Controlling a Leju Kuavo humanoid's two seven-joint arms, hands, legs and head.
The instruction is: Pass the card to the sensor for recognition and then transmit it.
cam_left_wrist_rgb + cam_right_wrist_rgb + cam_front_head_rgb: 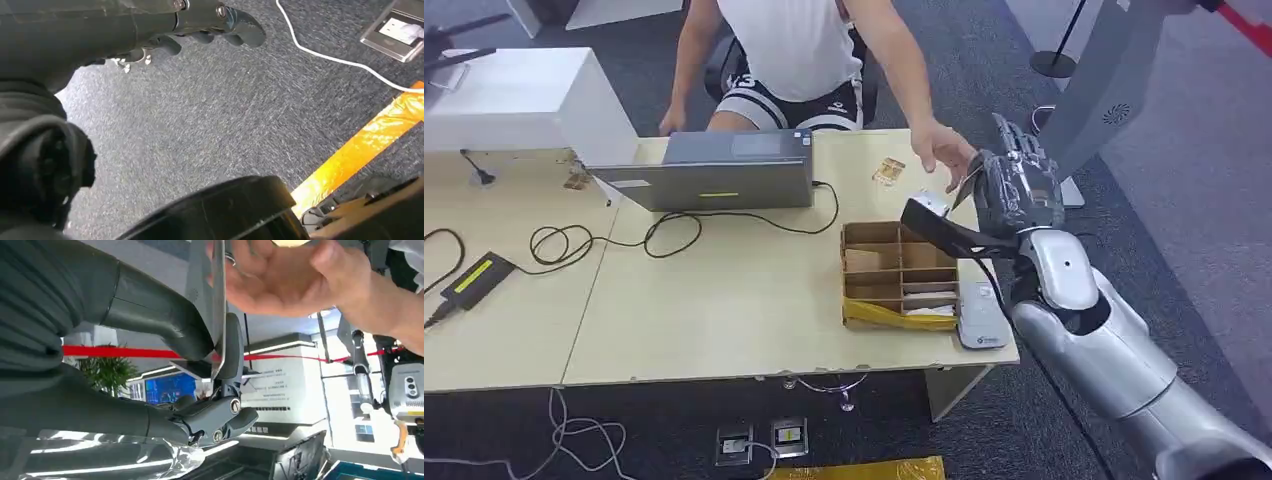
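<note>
1. The right robot hand (pixel 1014 190) is raised over the far right corner of the desk (pixel 724 300), thumb and fingers pinched on the card (pixel 218 305), which stands edge-on in the right wrist view.
2. A person's hand (pixel 944 150) is reaching in and sits right at the card's free end; from here I can't tell whether it has taken hold. I'd judge this is the handing-over part, so the robot should keep the card steady and level and not let go until the person clearly grips it.
3. Release wants to be gentle: fingers eased apart, arm kept from jerking toward the person.
4. Below lies the divided cardboard box (pixel 899 270) with the white reader (pixel 980 318) beside it; a dropped card could fall there.
5. The left robot hand (pixel 200 30) hangs over the carpet, fingers open, holding nothing.
</note>
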